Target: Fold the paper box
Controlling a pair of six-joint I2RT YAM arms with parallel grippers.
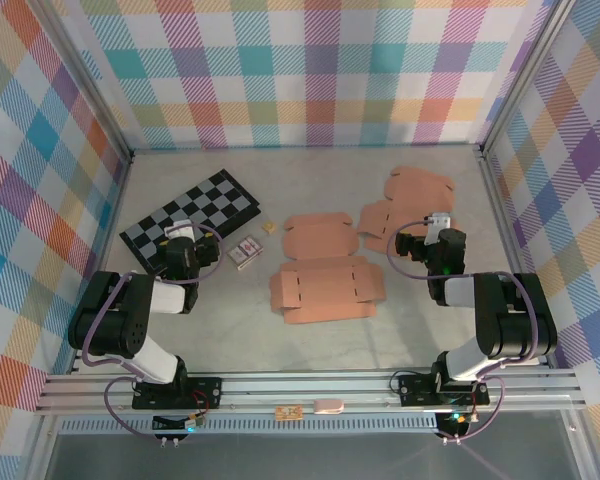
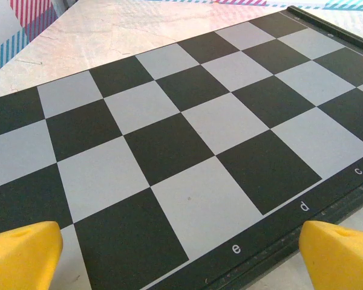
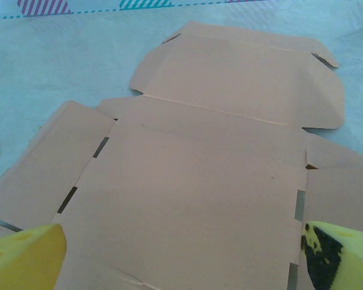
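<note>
- Hovering low over the chessboard [image 2: 187, 139] at the left of the surface [image 1: 210, 330], the left fingers [image 2: 21, 257] are spread wide and hold nothing. That arm looks parked clear of the work.
- Over at the right, the right fingers [image 3: 24, 257] are also spread wide and empty. They sit just above a flat tan right blank [image 3: 193, 199], probably lined up to take one of its flaps.
- Another paper box cut-out lies unfolded on the surface. The centre blank [image 1: 325, 288] is nearest the arms, its lid part [image 1: 320, 235] sits just behind, and the right blank [image 1: 420, 188] lies toward the back right.
- A small card pack [image 1: 245, 252] and a tiny tile [image 1: 268, 227] rest between the chessboard and the middle cut-out, apart from both arms.
- Every panel appears to lie flat and no wall is raised, so folding seems not yet begun.
</note>
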